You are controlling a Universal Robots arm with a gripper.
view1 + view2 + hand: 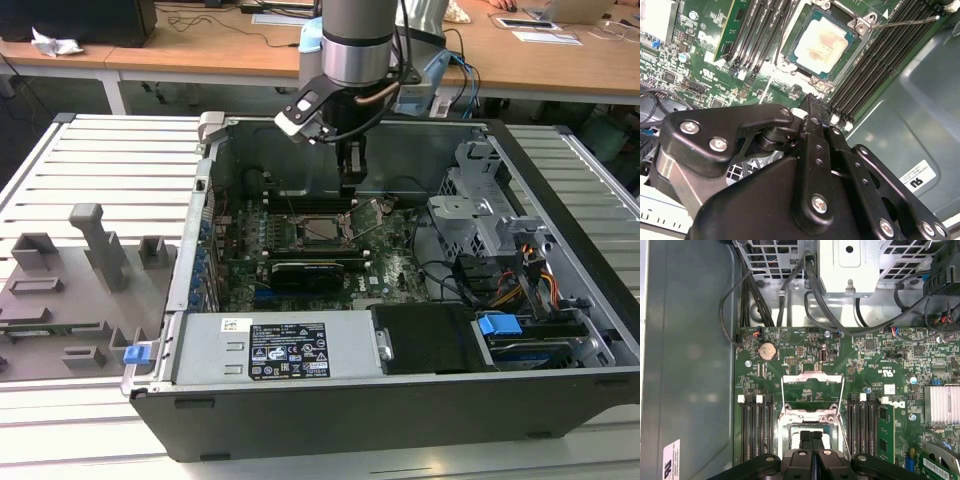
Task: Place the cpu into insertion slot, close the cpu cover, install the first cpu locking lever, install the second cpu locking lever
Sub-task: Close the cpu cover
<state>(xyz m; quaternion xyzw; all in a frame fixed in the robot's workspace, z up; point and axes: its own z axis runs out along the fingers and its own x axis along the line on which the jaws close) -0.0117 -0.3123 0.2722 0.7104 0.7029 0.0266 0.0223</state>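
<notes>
The cpu [820,42] lies flat and face up in the slot [790,64], square to its edges, so placing looks done. The cover [805,381] is open and a lever [905,22] looks unlatched. The gripper [812,435] hovers just above, fingers together, empty.

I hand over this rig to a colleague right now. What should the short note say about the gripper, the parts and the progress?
Gripper: shut, holding nothing, hanging over the socket inside the open case.
cpu: lies in the insertion slot, pale face up.
cpu cover: open, folded back off the cpu; the board shows through its window.
Locking lever: sticks out free, not latched.
Done: cpu placed.
Not done: cover not closed, neither lever locked.
</notes>
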